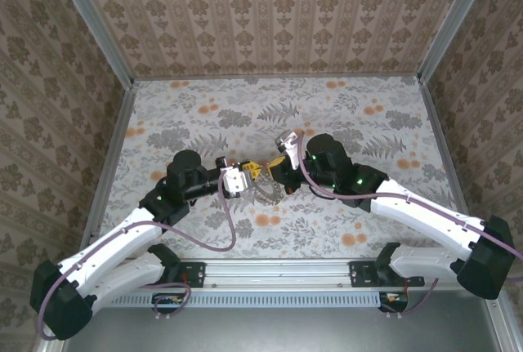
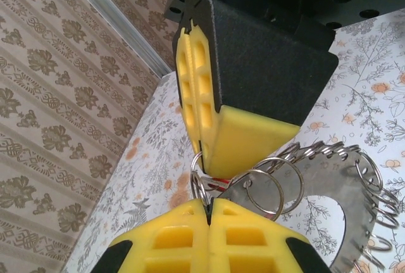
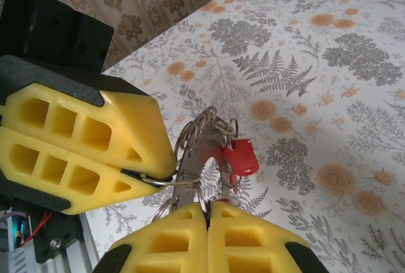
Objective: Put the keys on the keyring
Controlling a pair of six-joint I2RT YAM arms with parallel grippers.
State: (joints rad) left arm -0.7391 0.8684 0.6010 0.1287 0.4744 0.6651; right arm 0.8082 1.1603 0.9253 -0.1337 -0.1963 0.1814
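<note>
Seemingly midway: left fingers and right fingers both pinch the keyring (one red key hangs there); threading looks unfinished.

Top view: bright, even, diffuse light from above. Faint soft shadows beneath arms on bench. Focus sharp throughout; mild sheen on metal rail at near edge.

Left wrist view: close wide-angle. Left tool at lower edge soft, slightly out of focus. Black housing dark, little detail. Pale glare on flat metal of keyring. Wallpaper legible.

Right wrist view: well lit. Right tool soft at lower edge. Red head of key crisp. Bench pattern sharp to far edge.
</note>
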